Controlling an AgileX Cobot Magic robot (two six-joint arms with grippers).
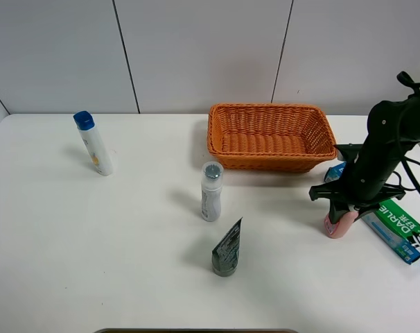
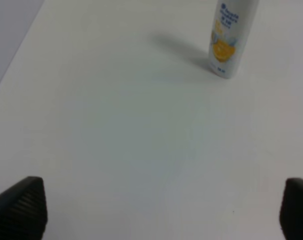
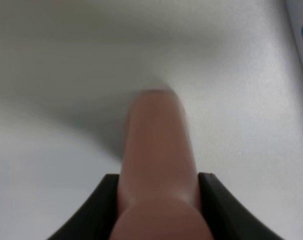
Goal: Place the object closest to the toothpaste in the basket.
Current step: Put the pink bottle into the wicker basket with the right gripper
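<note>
The green and white toothpaste box [image 1: 397, 229] lies at the right edge of the table; its edge shows in the right wrist view [image 3: 301, 45]. A pink bottle [image 1: 339, 225] stands upright right beside it, to its left. My right gripper [image 1: 345, 208] comes down over the bottle, and in the right wrist view [image 3: 159, 200] its black fingers press both sides of the pink bottle [image 3: 159, 145]. The orange wicker basket [image 1: 271, 163] stands behind, at the back centre-right, empty. My left gripper [image 2: 161, 210] is open and empty above bare table at the left.
A white bottle with a blue cap [image 1: 94, 143] stands at the far left and shows in the left wrist view [image 2: 231, 35]. A grey-capped bottle [image 1: 211, 192] and a dark tube [image 1: 227, 250] stand mid-table. The blue far end of the toothpaste box lies behind my right arm.
</note>
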